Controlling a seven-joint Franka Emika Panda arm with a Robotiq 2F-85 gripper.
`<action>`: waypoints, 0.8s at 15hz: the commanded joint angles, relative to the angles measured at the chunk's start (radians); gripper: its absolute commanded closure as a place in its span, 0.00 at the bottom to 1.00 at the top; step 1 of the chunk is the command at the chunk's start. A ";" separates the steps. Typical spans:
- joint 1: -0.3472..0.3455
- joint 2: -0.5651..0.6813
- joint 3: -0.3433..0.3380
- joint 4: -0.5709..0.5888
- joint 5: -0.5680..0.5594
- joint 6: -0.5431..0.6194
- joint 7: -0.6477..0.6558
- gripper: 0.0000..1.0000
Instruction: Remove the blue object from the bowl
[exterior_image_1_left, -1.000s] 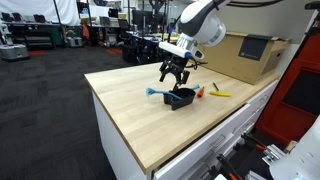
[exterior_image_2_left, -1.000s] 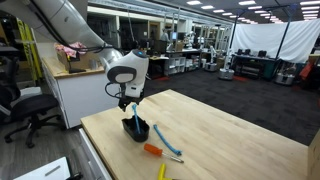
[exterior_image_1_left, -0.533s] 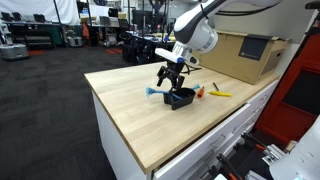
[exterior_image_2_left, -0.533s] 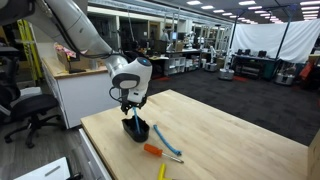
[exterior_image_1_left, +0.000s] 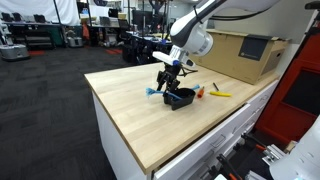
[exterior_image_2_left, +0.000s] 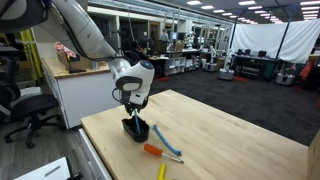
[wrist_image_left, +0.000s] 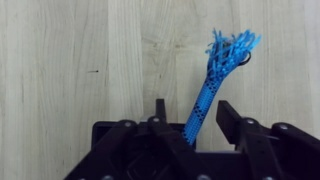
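Note:
The blue object (wrist_image_left: 216, 68) is a slim blue stick with a frayed wider end. In the wrist view it leans out of the black bowl and runs back between my jaws. In an exterior view its wide end (exterior_image_1_left: 152, 92) sticks out beside the small black bowl (exterior_image_1_left: 181, 99). The bowl also shows in the other exterior view (exterior_image_2_left: 136, 131). My gripper (wrist_image_left: 193, 108) is open, with one finger on each side of the blue stick, nearer one finger. It hangs just above the bowl's edge (exterior_image_1_left: 170, 82). The stick's inner end is hidden under the gripper.
On the table past the bowl lie a small orange item (exterior_image_2_left: 152, 150), a pale blue stick (exterior_image_2_left: 170, 146) and a yellow stick (exterior_image_1_left: 220, 94). A cardboard box (exterior_image_1_left: 245, 55) stands at the back. The table's edge runs close to the bowl (exterior_image_2_left: 100, 150).
The gripper has shifted slightly down and toward the bowl's side where the blue stick pokes out. The bowl and the other items have not moved.

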 joint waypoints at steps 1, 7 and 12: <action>0.017 0.035 -0.012 0.035 0.021 0.020 0.006 0.75; 0.012 0.008 -0.005 0.028 0.055 0.033 -0.015 1.00; 0.012 -0.110 -0.002 -0.020 0.138 0.077 -0.058 0.97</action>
